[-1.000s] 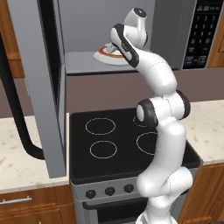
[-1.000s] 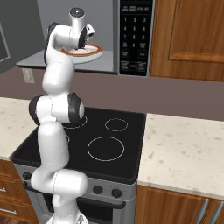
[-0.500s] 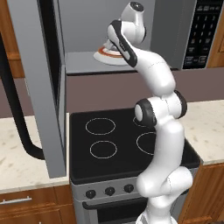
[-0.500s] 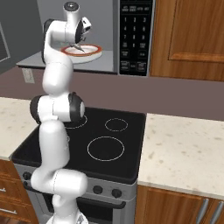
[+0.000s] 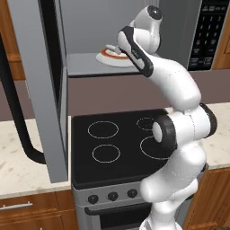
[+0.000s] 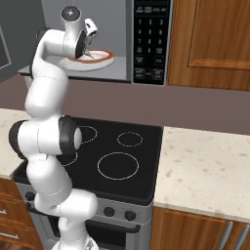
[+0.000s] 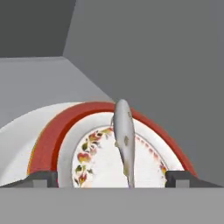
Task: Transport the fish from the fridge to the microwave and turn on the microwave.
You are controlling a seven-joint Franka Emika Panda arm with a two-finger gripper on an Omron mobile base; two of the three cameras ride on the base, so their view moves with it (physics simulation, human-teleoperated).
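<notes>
In the hand view, my gripper [image 7: 112, 179] has its jaws wide apart; the fish [image 7: 124, 139] lies centre frame on the red-rimmed plate [image 7: 65, 127] inside the microwave [image 5: 90, 63]. Next I'd withdraw, shut the door, and press start.

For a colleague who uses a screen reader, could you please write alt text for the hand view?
A slender silvery fish lies on a white plate with a red rim and a flowered centre, inside the grey microwave. The open end effector frames the fish, one dark fingertip on each side, neither touching it.
</notes>
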